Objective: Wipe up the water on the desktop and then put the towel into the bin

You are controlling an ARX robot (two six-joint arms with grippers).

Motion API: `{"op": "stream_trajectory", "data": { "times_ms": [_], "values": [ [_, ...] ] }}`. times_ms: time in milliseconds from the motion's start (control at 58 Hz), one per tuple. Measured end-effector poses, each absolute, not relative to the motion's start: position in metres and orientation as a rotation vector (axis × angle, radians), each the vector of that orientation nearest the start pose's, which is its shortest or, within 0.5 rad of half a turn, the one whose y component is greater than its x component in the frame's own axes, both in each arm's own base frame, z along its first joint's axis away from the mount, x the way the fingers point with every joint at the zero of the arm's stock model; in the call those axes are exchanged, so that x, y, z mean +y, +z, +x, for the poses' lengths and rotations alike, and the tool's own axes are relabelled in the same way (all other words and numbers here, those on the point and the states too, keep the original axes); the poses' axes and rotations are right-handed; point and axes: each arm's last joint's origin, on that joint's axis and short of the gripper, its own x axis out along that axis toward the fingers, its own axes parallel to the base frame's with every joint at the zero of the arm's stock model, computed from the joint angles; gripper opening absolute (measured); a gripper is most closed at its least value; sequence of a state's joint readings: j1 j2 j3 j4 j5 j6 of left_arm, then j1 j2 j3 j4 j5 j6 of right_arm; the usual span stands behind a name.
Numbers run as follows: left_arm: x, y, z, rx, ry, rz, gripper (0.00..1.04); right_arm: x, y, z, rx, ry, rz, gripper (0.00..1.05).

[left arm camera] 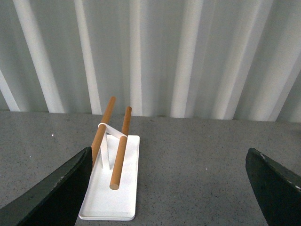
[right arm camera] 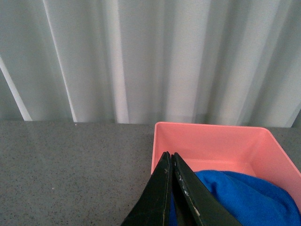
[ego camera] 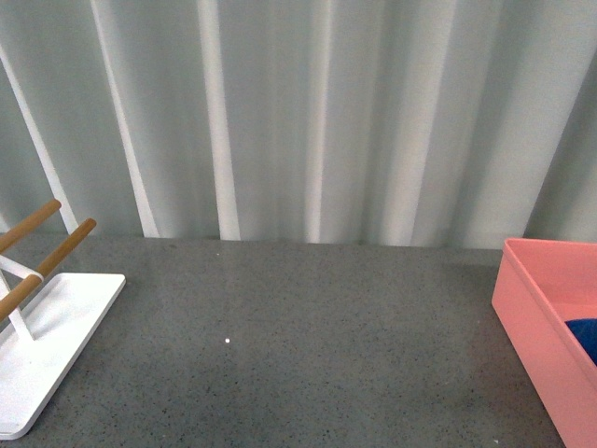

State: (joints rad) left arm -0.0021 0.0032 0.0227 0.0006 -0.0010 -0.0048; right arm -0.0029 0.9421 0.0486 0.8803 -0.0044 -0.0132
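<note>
Nearest in the front view is the speckled grey worktop (ego camera: 308,355), dull and dry-looking, with no puddle I can make out, only one tiny bright speck. The white rack (ego camera: 47,355) with wooden bars stands at its left edge, and the pink bin (ego camera: 541,327) sits at the right edge. A sliver of the blue towel (ego camera: 585,338) shows inside the bin. Neither arm appears here.

In the left wrist view the left tool (left arm camera: 169,188) has its two dark fingers spread wide to either side, grasping nothing, with the rack on the worktop beyond them.

In the right wrist view the right tool (right arm camera: 172,188) is clenched, its fingers pressed together, just in front of the towel (right arm camera: 244,197). The towel lies heaped against the bin's near wall. Whether a fold is pinched between the fingers I cannot tell; the tips look bare.

The towel is light, soft and floppy, so it will sag and drape and cannot be hurt. Were it to need shifting, a raised fold at the top of the heap is the best place to pinch. The task looks essentially done
</note>
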Motion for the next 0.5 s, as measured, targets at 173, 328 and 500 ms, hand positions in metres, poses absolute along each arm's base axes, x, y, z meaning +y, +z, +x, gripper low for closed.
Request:
{"op": "stream_trajectory", "data": {
  "times_ms": [173,328,500],
  "values": [
    [0.0,0.171,0.096,-0.02,-0.002,-0.005,0.98,0.0,0.165,0.148,0.006,0.002,-0.013,0.03],
    [0.0,0.171,0.096,-0.02,-0.002,-0.005,0.98,0.0,0.169,0.14,-0.008,0.001,-0.012,0.03],
    [0.0,0.171,0.096,-0.02,-0.002,-0.005,0.98,0.0,0.172,0.132,-0.015,0.001,-0.012,0.03]
  ]
}}
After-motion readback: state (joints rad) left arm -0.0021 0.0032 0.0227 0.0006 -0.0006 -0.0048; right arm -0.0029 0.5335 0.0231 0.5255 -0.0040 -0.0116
